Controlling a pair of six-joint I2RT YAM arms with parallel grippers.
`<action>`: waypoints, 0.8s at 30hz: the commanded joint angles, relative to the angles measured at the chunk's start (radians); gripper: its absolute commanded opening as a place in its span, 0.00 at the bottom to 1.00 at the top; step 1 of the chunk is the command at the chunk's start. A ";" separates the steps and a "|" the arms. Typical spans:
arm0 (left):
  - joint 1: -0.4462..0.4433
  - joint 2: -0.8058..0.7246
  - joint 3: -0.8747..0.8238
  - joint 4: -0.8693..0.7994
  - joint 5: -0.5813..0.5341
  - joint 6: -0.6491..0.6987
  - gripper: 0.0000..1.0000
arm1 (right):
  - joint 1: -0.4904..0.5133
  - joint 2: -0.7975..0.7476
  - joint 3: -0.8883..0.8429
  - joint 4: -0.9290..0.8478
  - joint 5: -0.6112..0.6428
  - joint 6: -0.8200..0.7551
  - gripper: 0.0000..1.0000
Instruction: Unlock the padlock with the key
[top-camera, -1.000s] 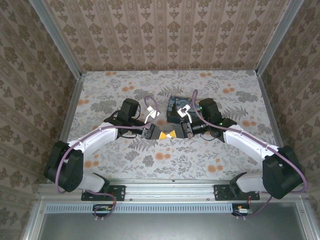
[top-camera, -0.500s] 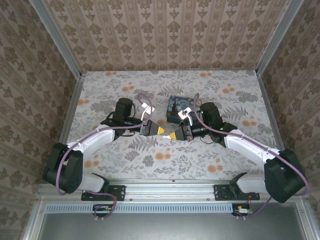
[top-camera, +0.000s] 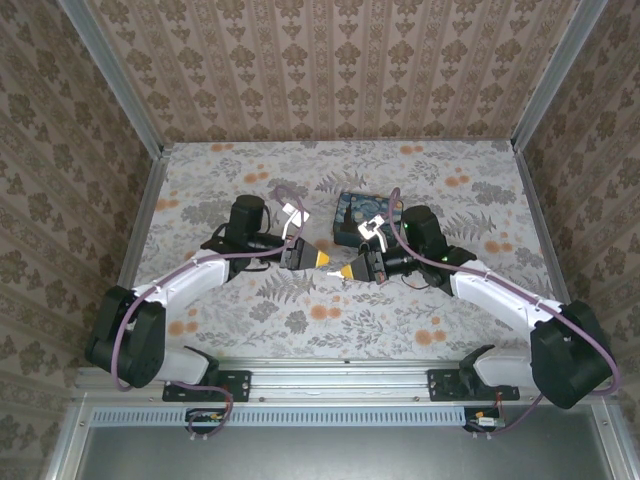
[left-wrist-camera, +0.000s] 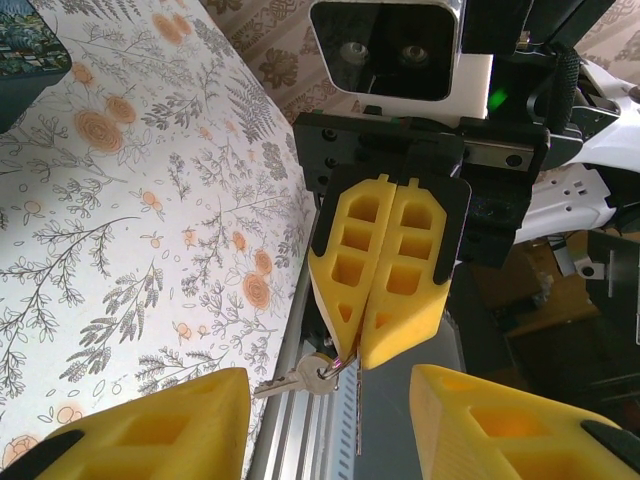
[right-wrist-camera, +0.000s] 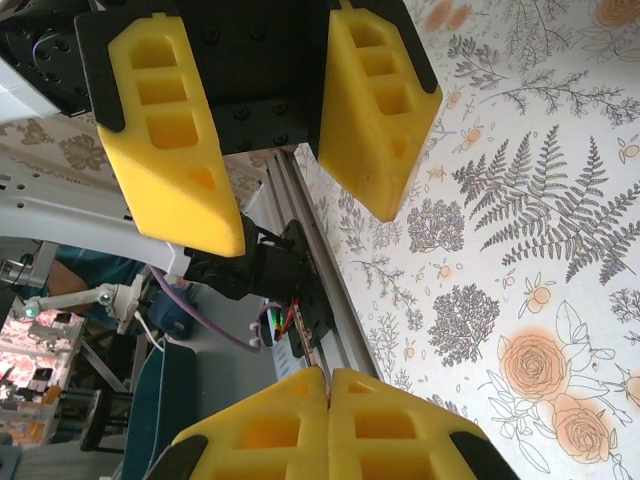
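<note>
My right gripper (top-camera: 345, 272) is shut on a key ring, and a small silver key (left-wrist-camera: 300, 379) dangles from its yellow fingertips (left-wrist-camera: 395, 300) in the left wrist view. A thin metal strip hangs beside the key. My left gripper (top-camera: 322, 259) faces it tip to tip, a short gap apart, open and empty; its own fingers (left-wrist-camera: 150, 430) frame the key from below. In the right wrist view the left gripper (right-wrist-camera: 305, 220) stands open above my closed right gripper (right-wrist-camera: 328, 385). A dark blue patterned box lies on the table just behind both grippers.
The floral tablecloth (top-camera: 300, 320) covers the table, with patterned walls on three sides. An aluminium rail (top-camera: 340, 362) carrying both arm bases runs along the near edge. A corner of the box (left-wrist-camera: 25, 50) shows at the upper left of the left wrist view.
The left gripper, shut a second ago and pressed against the right one, has opened and moved toward the back wall. The key now hangs from the right gripper alone.
</note>
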 joint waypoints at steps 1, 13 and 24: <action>-0.022 -0.018 0.006 -0.028 0.041 0.034 0.46 | -0.005 -0.020 0.006 -0.015 0.015 -0.025 0.00; -0.067 0.008 0.053 -0.151 0.027 0.129 0.38 | -0.005 -0.040 0.019 -0.035 0.029 -0.040 0.00; -0.090 0.032 0.065 -0.140 0.031 0.126 0.20 | -0.004 -0.036 0.030 -0.024 0.023 -0.033 0.00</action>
